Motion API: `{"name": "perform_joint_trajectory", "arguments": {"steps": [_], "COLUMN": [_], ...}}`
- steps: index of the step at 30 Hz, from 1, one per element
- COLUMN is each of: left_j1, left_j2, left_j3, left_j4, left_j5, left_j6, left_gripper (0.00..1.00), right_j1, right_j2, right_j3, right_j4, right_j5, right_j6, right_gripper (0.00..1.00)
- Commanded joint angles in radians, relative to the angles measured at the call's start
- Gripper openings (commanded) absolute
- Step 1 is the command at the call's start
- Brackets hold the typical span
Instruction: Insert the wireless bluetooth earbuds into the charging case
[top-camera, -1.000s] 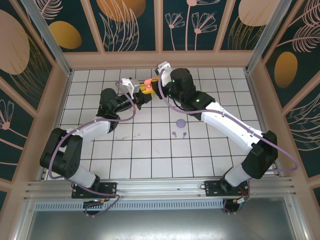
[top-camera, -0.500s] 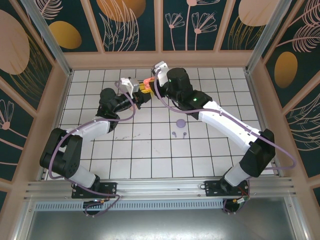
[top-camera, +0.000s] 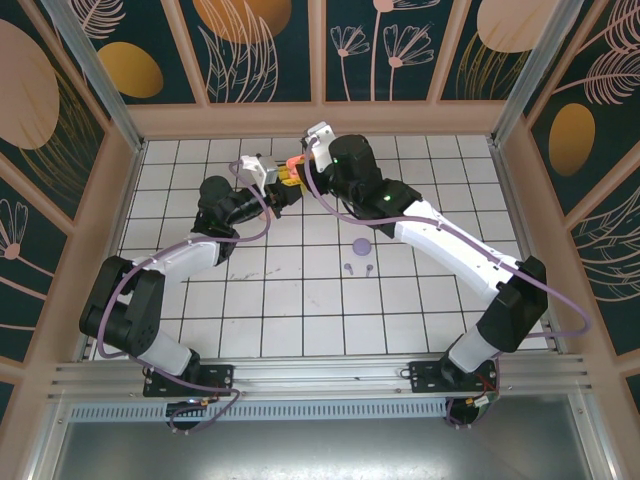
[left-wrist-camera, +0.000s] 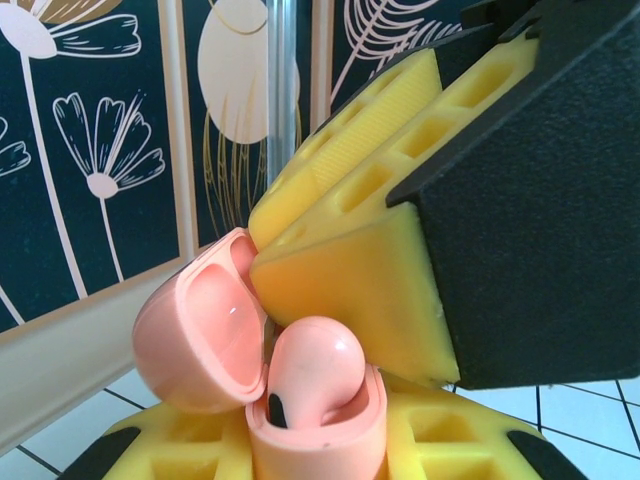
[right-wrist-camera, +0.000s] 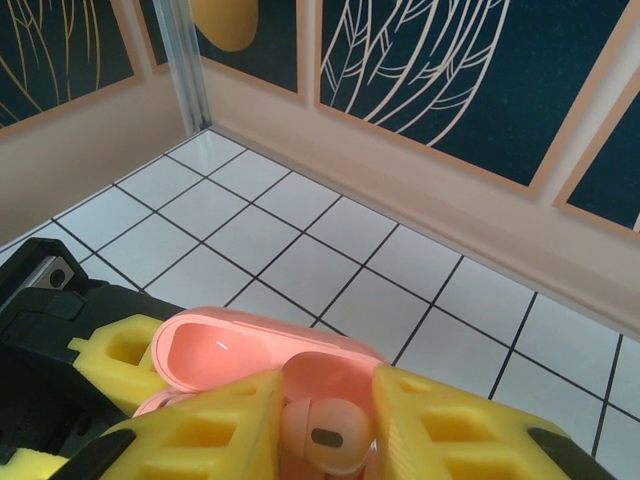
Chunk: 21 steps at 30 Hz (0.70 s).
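— Where are you seeing the bud?

— I am looking at the pale pink earbud (left-wrist-camera: 318, 365) in the lower middle of the left wrist view. It is poking head-up out of the mouth of the charging case (left-wrist-camera: 320, 432), partly in and, I judge, not seated. The lid (left-wrist-camera: 195, 335) is hanging open to the left.

— And the pincers?

— The left pincer (left-wrist-camera: 310, 450) is clamping the case body from both sides. The right pincer (right-wrist-camera: 325, 440) is opening around the bud, with a yellow finger on either side of it. In the top view both are meeting above the table (top-camera: 300, 300), at the upper centre of the frame.

— What is worrying you?

— One yellow finger is pressing right against the lid's edge. If I am pushing down off-line, I could be levering the lid shut or twisting the case out of the left grip. The bud could also be going in tilted, so its stem jams against the socket wall. Letting go too soon would let it tip out.

— Anything else nearby?

— Two purple earbuds (top-camera: 358, 268) are lying on the table, well apart from all this.
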Motion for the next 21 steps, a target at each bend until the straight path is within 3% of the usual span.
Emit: {"name": "perform_joint_trajectory", "arguments": {"steps": [1,21], "left_j1": [-0.011,-0.011], "left_j2": [-0.038,-0.026], "left_j3": [0.025,0.027], "left_j4": [0.090,0.063], "left_j5": [0.024,-0.006], "left_j6": [0.005,0.030], "left_gripper": [0.00,0.00], "right_j1": [0.016,0.016], "right_j2": [0.026,-0.026], "right_j3": [0.022,0.002], "right_j4": [-0.066,-0.095], "right_j5": [0.009,-0.026], "right_j6": [0.005,0.034], "right_gripper": [0.31,0.41]}}
